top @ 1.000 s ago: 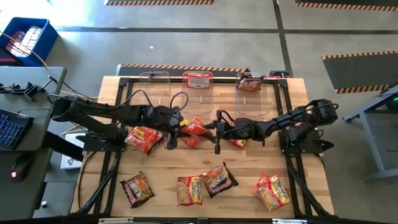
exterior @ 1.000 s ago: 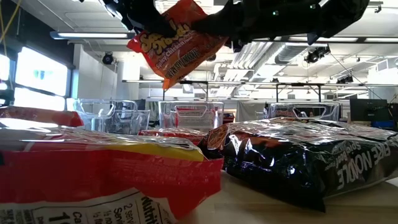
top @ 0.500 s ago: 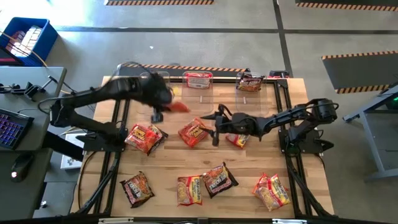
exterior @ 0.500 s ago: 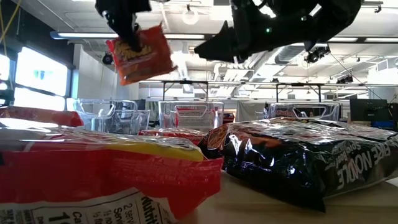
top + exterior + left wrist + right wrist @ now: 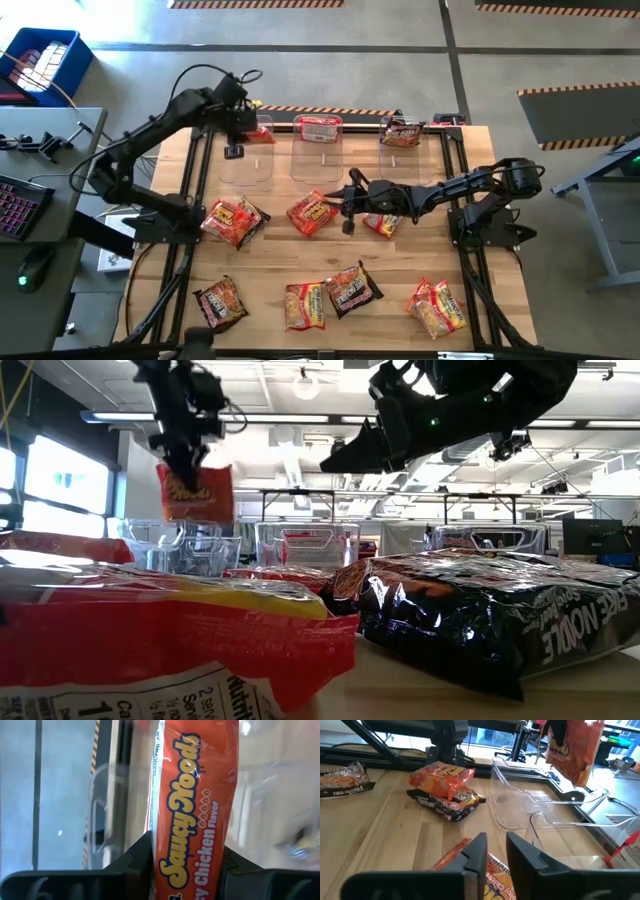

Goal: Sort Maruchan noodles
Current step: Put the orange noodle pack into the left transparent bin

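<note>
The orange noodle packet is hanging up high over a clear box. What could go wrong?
The left hand pinches the orange noodle packet only by its top edge above the clear bin, so the slippery packet might slide out early. It may also catch the rim and land on the table.

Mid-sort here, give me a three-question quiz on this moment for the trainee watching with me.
1. True or false: the left gripper holds an orange packet above the left clear bin.
2. Which bin already holds a red-and-white packet? A) left B) middle C) right
3. Fill in: the right gripper hovers over an orange packet lying on the ____.

Key: 1 true; 2 B, the middle bin; 3 table.
</note>
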